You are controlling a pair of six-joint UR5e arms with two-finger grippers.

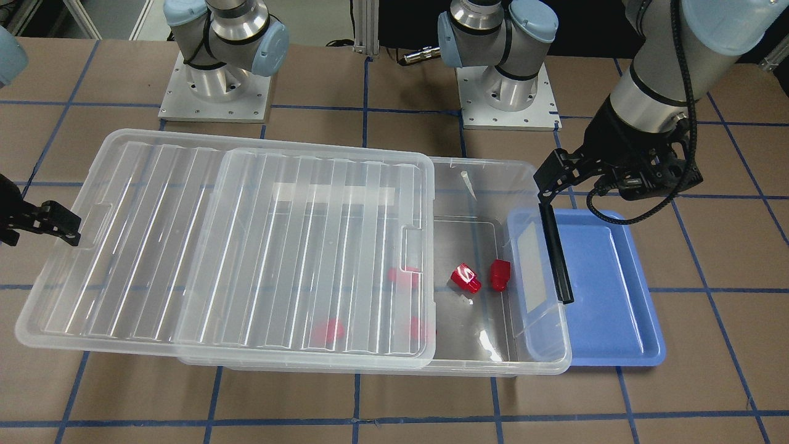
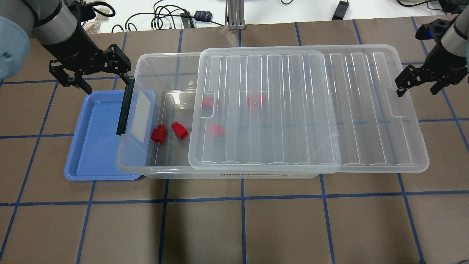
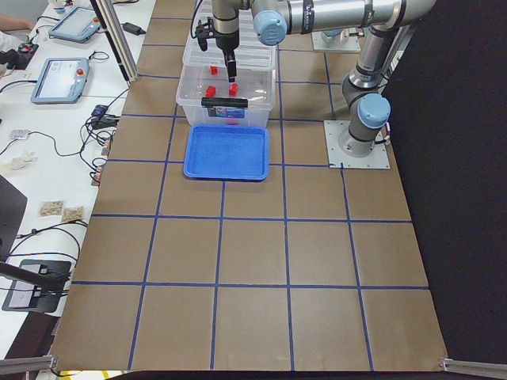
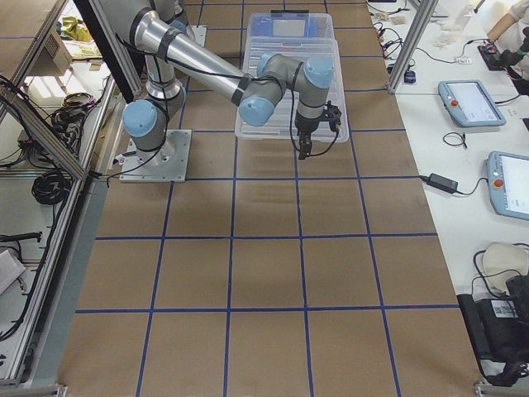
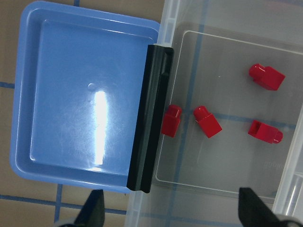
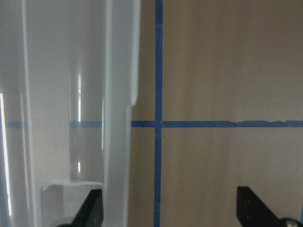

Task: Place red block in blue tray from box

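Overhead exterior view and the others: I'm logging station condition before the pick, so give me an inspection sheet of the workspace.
Surface: brown table with a blue tape grid.
Job's things: box uncovered at its latch end, lid offset toward the right arm; two red blocks exposed, three more under the lid; blue tray empty, its edge under the box's rim.
Clutter: nothing seen.
Grippers: left gripper open near the latch; right gripper open beside the lid's end.
Cables: loose leads on the white bench.
Surroundings: pendant tablets on the side bench.
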